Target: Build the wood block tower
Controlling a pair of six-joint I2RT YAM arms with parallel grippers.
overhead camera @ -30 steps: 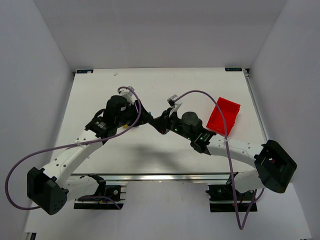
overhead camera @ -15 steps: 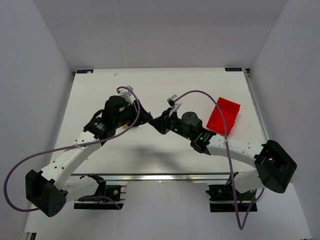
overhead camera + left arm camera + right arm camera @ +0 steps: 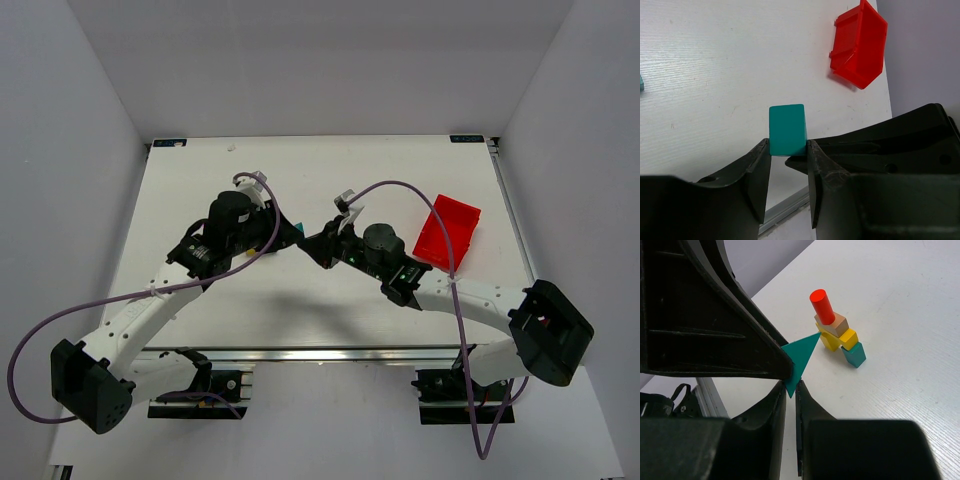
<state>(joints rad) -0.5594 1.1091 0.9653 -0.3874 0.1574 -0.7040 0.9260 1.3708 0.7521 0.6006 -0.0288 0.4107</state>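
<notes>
Reaching inward mid-table, left pincer [image 3: 788, 148] clamps the teal triangle [image 3: 787, 127]; right pincer [image 3: 790, 385] pinches the same teal triangle [image 3: 801, 356].

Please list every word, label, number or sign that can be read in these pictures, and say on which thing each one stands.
No text is readable in any view.
The far-left tag and the far-right tag on the table edge: too small to read.
The red bin, teal triangle and stacked blocks: no print visible.
</notes>
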